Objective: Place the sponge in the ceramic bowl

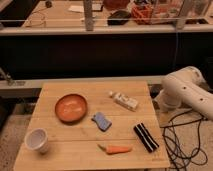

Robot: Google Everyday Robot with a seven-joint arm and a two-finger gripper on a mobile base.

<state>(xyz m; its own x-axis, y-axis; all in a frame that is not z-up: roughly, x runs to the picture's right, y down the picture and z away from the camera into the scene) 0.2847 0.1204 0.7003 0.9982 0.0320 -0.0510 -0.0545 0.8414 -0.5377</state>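
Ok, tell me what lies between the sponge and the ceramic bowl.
Only bare table wood, in the camera view; the sponge and the ceramic bowl sit close but apart. The gripper is out of view; only the arm shows at right.

Blue sponge [102, 121] beside ceramic bowl [70, 108] on table [75, 91], arm [185, 92] at right, end effector unseen

No readable text, no brands, no numbers (the white bottle [124, 101] label included)

White rounded arm [186, 92], claw unseen
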